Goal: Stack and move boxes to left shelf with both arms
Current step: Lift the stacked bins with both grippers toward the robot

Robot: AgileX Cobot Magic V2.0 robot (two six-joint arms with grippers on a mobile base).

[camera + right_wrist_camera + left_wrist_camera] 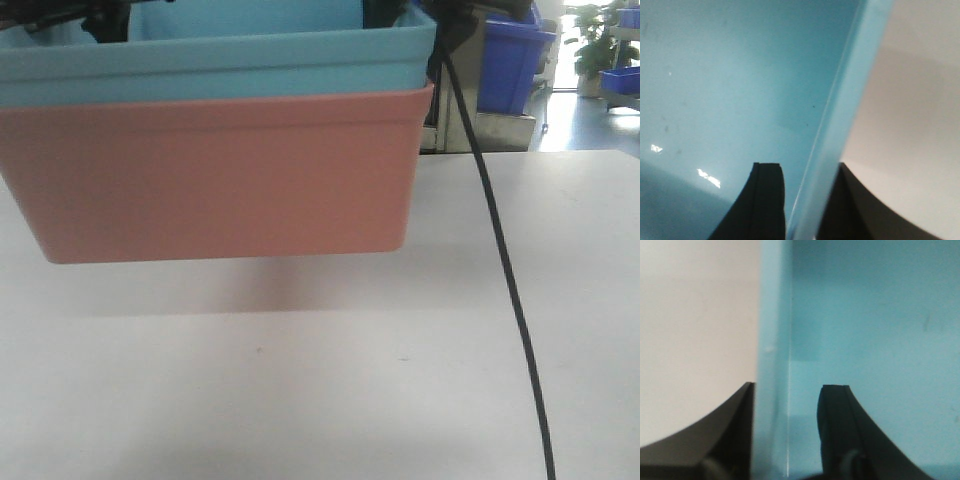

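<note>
Left gripper [787, 392] and right gripper [805, 167] clamped opposite walls of turquoise bin [230, 65], so it and pink bin [220, 180] hung level over desk [400, 380].

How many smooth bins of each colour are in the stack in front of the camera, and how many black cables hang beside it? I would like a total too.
turquoise bin: 1
pink bin: 1
black cable: 1
Total: 3

Upper bin [250, 65] in lower bin [220, 175] (aloft)
</note>
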